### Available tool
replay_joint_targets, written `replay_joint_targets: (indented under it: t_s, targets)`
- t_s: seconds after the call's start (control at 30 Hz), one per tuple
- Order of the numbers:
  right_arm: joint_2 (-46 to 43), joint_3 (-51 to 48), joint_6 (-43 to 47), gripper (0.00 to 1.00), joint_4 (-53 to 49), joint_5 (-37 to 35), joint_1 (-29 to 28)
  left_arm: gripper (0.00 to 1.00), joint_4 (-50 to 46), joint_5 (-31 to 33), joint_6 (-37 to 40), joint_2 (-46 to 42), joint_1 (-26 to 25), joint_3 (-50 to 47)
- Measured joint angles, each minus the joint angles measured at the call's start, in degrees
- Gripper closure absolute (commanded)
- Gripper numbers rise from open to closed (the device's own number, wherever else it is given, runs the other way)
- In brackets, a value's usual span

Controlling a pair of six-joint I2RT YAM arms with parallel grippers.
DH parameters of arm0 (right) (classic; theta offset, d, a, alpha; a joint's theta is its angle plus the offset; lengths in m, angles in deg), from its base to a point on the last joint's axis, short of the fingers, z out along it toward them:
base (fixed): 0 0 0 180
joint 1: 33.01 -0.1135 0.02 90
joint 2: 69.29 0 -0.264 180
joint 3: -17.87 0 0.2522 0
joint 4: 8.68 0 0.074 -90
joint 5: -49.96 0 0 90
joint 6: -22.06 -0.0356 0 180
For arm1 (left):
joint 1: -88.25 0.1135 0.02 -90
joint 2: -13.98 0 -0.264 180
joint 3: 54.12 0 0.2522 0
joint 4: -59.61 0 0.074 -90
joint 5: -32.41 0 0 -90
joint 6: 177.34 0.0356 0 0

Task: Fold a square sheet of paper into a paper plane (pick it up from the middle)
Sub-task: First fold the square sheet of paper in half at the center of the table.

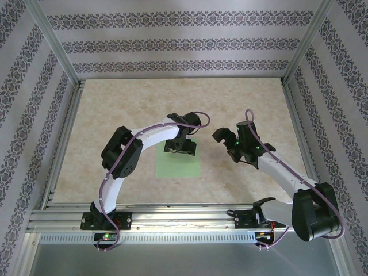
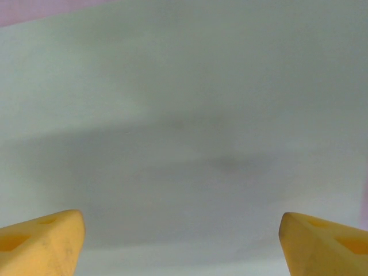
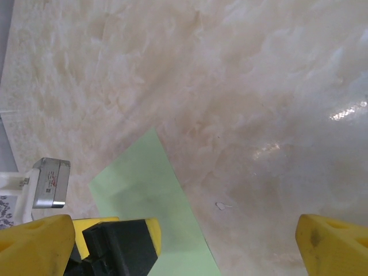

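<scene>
Pale green square sheet of paper (image 1: 178,168) lies flat and unfolded at centre frame.
Thin, light and limp, it will likely slide on the smooth marbled surface (image 1: 115,115), so pinch it up at its middle. Left fingers (image 2: 40,241) hover over it, spread wide and empty; right fingers (image 3: 333,244) gape empty to its right.

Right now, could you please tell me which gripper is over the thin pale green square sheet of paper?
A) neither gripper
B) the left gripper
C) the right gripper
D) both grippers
B: the left gripper sits open above the far part of the sheet, while the right gripper hangs over the beige table to the sheet's right.
</scene>
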Motion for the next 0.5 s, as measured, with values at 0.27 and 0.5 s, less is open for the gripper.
replay_joint_targets:
  t_s: [0.27, 0.5]
  targets:
    - [1.01, -0.2, -0.02, 0.02, -0.09, 0.63, 0.35, 0.1, -1.01, 1.33, -0.63, 0.59, 0.0, -0.46]
    - [1.64, -0.2, -0.02, 0.02, -0.13, 1.51, 0.35, 0.09, -0.11, 0.48, 0.11, 0.74, 0.11, -1.88]
